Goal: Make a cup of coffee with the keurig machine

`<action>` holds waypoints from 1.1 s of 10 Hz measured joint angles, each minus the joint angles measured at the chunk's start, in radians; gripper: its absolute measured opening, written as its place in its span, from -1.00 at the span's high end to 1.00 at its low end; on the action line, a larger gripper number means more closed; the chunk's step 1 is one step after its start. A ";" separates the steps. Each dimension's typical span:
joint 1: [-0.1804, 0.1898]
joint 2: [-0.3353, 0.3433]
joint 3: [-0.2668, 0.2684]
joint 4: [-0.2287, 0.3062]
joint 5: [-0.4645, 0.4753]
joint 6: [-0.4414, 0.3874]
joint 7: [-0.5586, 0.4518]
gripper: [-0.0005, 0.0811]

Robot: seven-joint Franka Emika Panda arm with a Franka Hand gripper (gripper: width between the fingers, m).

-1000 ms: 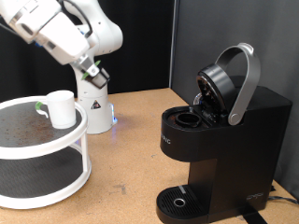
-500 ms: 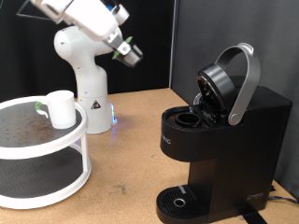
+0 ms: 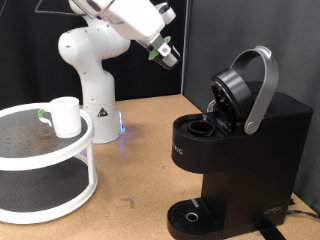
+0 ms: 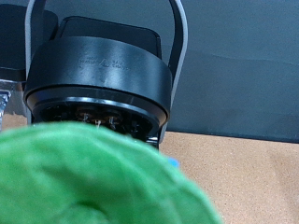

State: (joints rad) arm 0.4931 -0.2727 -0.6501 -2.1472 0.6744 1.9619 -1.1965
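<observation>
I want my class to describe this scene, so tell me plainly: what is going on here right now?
A white robot arm holds its gripper in the air, up and to the exterior view's left of the keurig machine, whose lid stands open. The wrist view shows something green close to the camera, with the open lid beyond it. The cup sits on the top tier of a round white stand at the exterior view's left, away from the machine.

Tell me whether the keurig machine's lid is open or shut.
Open. The keurig machine's lid is tilted up on its hinge with the silver handle raised, exposing the pod chamber below.
</observation>
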 joint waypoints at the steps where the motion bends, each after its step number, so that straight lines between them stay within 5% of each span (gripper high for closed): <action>1: 0.000 0.000 0.000 -0.002 0.000 0.005 0.000 -0.16; 5: 0.000 0.008 0.011 -0.002 0.019 -0.020 0.021 -0.16; 11: 0.005 0.065 0.100 -0.075 -0.037 0.100 0.047 -0.16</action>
State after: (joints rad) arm 0.4977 -0.2080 -0.5502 -2.2226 0.6374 2.0619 -1.1498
